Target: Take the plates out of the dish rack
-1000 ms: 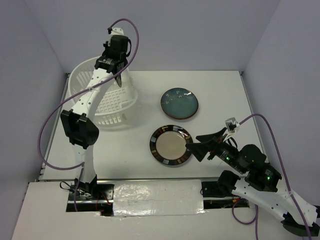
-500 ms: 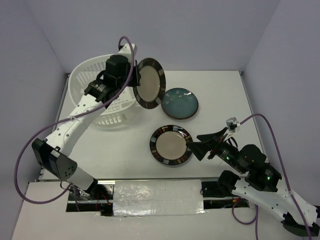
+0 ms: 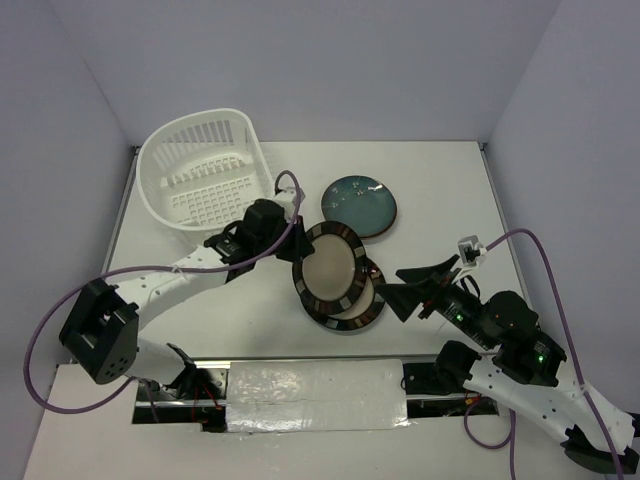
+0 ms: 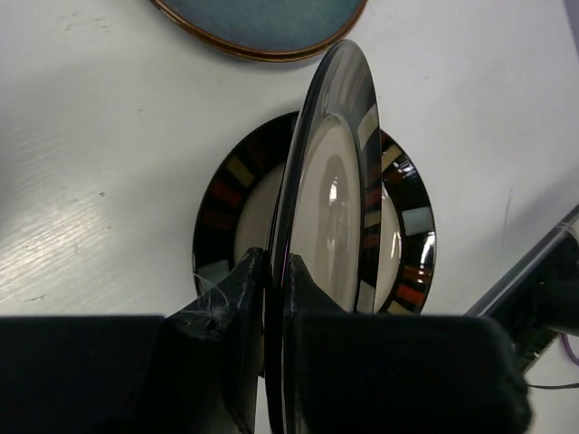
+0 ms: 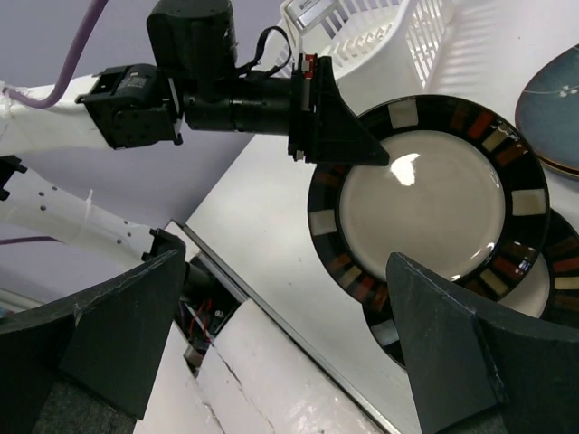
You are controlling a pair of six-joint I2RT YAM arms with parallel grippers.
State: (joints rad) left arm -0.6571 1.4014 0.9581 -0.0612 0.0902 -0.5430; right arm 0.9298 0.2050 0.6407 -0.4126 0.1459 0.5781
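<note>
The white dish rack (image 3: 205,170) stands at the back left; no plate shows in it. My left gripper (image 3: 297,248) is shut on the rim of a beige-centred plate with a black-brown rim (image 3: 330,272). It holds this plate tilted on edge just above a like plate (image 3: 362,312) that lies flat on the table. The left wrist view shows the held plate (image 4: 330,181) edge-on between my fingertips (image 4: 244,280), over the flat plate (image 4: 407,226). A teal-blue plate (image 3: 358,205) lies flat behind them. My right gripper (image 3: 405,290) is open and empty, just right of the two plates.
The right wrist view shows the held plate (image 5: 425,194), the flat plate (image 5: 543,289) under it, the teal plate (image 5: 561,108) and the rack (image 5: 380,27). White walls close in the table on three sides. The near table edge (image 3: 320,375) carries the arm bases.
My left arm has lifted the beige plate out of the rack and carried it right and toward me, down over the flat plate. The right arm has barely moved.
</note>
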